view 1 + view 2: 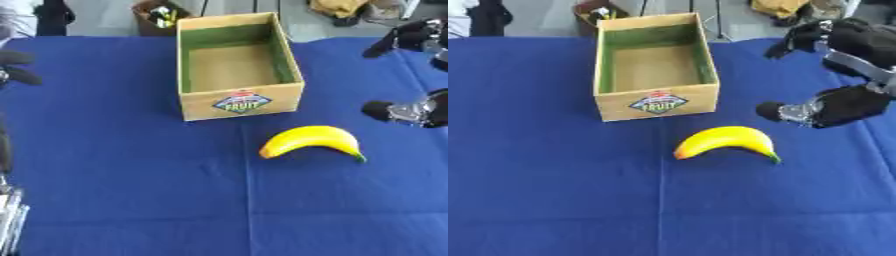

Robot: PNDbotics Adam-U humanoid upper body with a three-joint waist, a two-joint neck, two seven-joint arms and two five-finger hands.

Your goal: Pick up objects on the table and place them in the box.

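Banana point(726, 140) lies free on the blue desk point(553, 190) near the empty box point(655, 106), while the right hand point(833, 107), fingers apart and holding nothing, hovers just beside it.

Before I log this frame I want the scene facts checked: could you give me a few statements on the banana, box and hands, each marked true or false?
1. The banana lies on the blue cloth, outside the box. True.
2. The box already holds a fruit. False: its inside shows only bare cardboard floor and green walls.
3. The right hand hovers to the right of the banana without touching it. True.
4. The banana lies behind the box, on its far side. False: it lies in front of the box, nearer the robot and a little to the right.
5. The left hand holds the banana. False: it sits at the left edge, far from it.
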